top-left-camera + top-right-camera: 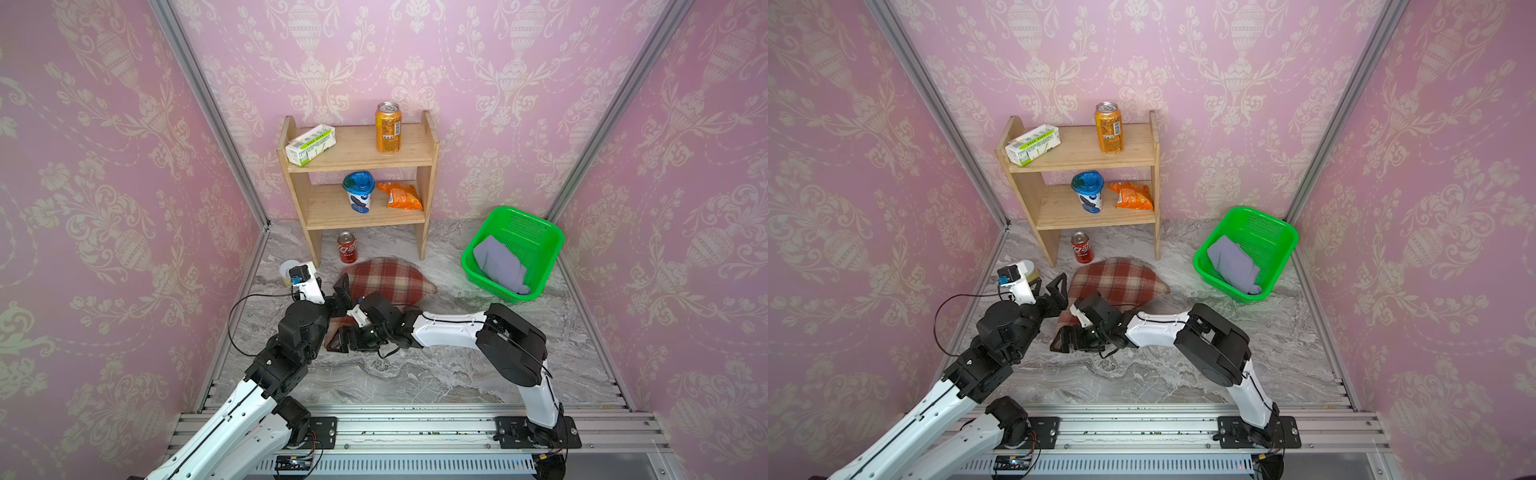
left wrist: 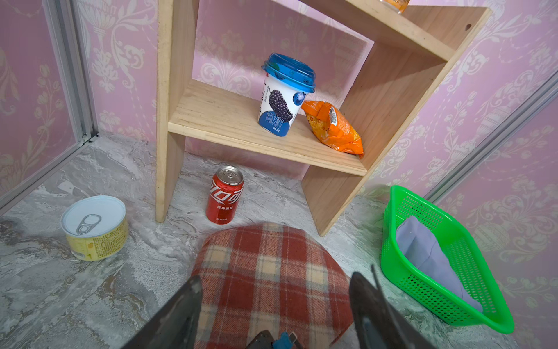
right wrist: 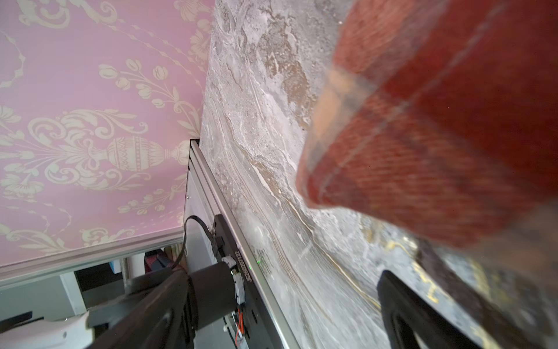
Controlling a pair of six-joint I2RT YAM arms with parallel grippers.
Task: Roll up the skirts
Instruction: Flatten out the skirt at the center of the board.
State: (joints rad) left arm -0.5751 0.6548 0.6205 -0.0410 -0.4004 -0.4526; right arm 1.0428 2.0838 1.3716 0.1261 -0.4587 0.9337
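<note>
Left wrist: left tool [image 2: 274, 279] seemingly above plaid skirt [image 2: 265, 250].

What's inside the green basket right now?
Inside the green basket lies one grey skirt, bundled toward its near side; the far half shows bare mesh. Anything beneath the skirt is covered and cannot be seen.

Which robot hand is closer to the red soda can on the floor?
Left. The left gripper hangs by the plaid skirt's left side, a little in front of the red can. The right gripper is at the skirt's near edge, farther from the can.
</note>
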